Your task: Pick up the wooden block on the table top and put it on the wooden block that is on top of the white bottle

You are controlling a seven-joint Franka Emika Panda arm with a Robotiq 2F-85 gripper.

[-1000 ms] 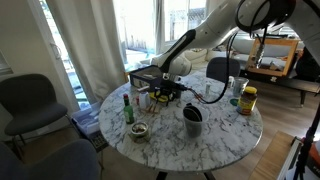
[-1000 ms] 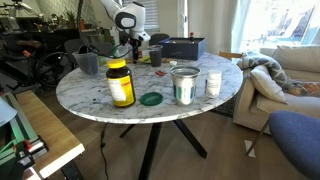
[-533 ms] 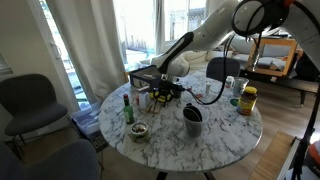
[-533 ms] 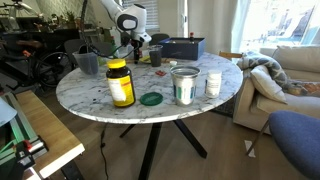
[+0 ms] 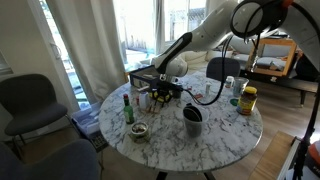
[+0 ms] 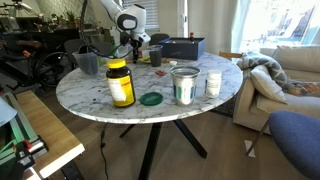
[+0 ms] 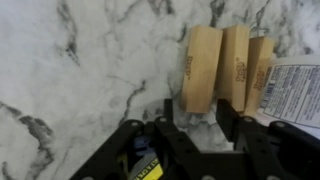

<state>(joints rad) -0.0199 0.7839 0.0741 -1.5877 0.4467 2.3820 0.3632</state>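
In the wrist view several pale wooden blocks stand side by side on the marble table top [image 7: 70, 80]. The leftmost wooden block [image 7: 203, 60] has its near end between my gripper's [image 7: 199, 112] two black fingers. The fingers are open, with a gap on the left side. A second block [image 7: 236, 65] and a third touch it on the right. A white labelled object [image 7: 296, 92], possibly the bottle, lies at the right edge. In both exterior views my gripper [image 5: 166, 90] [image 6: 135, 48] is low over the table; the blocks are too small to make out.
The round marble table [image 6: 150, 110] holds a yellow-labelled jar [image 6: 120, 85], a green lid [image 6: 151, 99], a clear-lidded tub [image 6: 184, 85], a white bottle [image 6: 213, 83], grey cups [image 6: 88, 62] and a dark box [image 6: 184, 47]. A green bottle [image 5: 127, 108] and a dark mug [image 5: 192, 120] stand nearer.
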